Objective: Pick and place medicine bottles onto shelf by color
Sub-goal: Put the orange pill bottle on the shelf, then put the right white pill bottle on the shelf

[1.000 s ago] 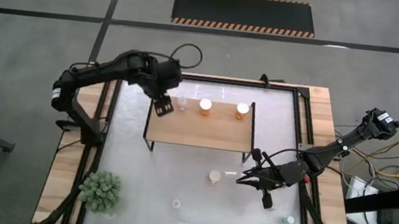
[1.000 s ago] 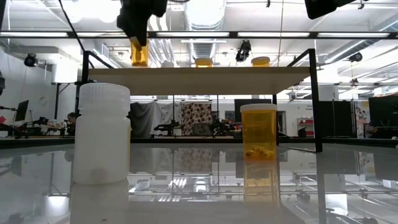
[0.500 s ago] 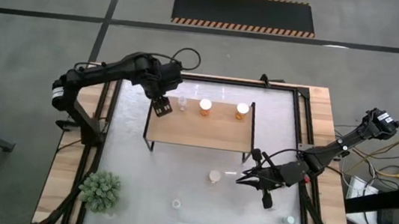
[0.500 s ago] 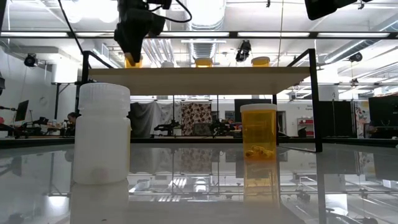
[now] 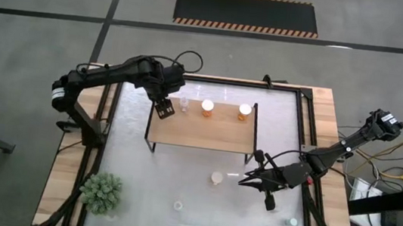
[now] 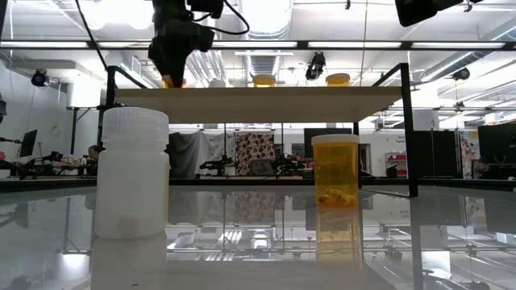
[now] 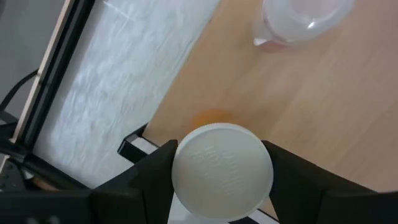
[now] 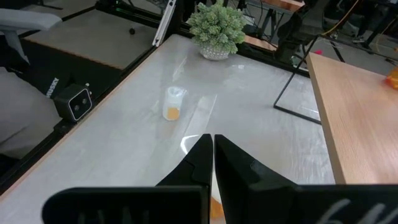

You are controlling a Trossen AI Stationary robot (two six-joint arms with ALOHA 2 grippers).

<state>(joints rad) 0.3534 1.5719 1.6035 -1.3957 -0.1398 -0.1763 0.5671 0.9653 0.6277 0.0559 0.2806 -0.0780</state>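
My left gripper (image 5: pixel 164 109) hangs over the left end of the shelf (image 5: pixel 201 130), shut on an orange medicine bottle with a white cap (image 7: pixel 222 171). In the low view this bottle (image 6: pixel 170 80) shows just above the shelf board (image 6: pixel 258 102). Standing on the shelf are a clear bottle (image 5: pixel 184 105) and two orange ones (image 5: pixel 207 106) (image 5: pixel 243 112). On the tabletop in front of the shelf stand an orange bottle (image 6: pixel 334 181) and a white one (image 6: pixel 133 173). My right gripper (image 8: pixel 211 149) waits shut above the table, right of the shelf. My left gripper pinches the orange bottle between its two fingers at the sides of its white cap (image 7: pixel 186 177). The fingers (image 7: pixel 152 171) come from above, pointing steeply down. The bottle hangs upright below them; whether its base touches the shelf, the board's front edge hides.
A green plant (image 5: pixel 103 193) stands at the table's near left corner. Another small bottle (image 5: pixel 292 222) sits near the right front corner. The shelf's black legs (image 6: pixel 409 129) stand on the glossy tabletop. Free board lies along the shelf's near half (image 5: pixel 206 136).
My left gripper has sunk toward the shelf's left end with the orange bottle, which stays upright. In the low view most of the bottle has dropped behind the board's front edge. The right arm has kept still.
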